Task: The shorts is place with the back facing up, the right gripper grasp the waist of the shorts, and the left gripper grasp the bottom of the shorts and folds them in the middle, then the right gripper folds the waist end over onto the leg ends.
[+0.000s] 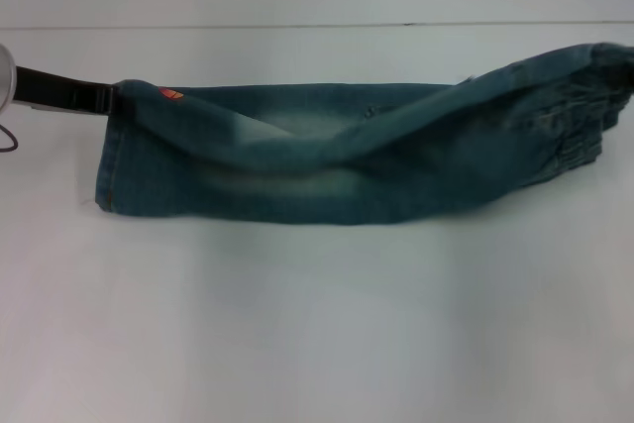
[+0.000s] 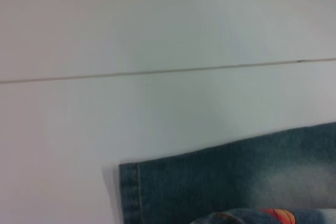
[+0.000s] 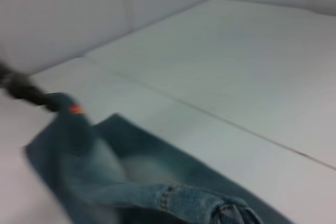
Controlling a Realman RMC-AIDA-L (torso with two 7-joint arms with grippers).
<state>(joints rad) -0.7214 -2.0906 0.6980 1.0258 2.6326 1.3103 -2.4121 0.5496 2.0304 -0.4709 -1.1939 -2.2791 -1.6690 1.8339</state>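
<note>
The blue denim shorts (image 1: 327, 160) lie folded lengthwise across the white table. At the far left, my left gripper (image 1: 111, 98) reaches in as a black bar and is shut on the leg hem beside an orange tag (image 1: 170, 95). The waist (image 1: 584, 96) at the far right is raised off the table, and a ridge of cloth runs from it toward the middle. My right gripper holds that end but is hidden behind the denim at the picture's edge. The left wrist view shows the leg hem (image 2: 131, 192). The right wrist view shows the shorts (image 3: 131, 166) and the left gripper (image 3: 50, 100) far off.
A thin seam (image 1: 297, 26) crosses the white table (image 1: 317, 324) behind the shorts. A dark cable loop (image 1: 8, 136) hangs at the left edge below the left arm. A pale wall rises behind the table.
</note>
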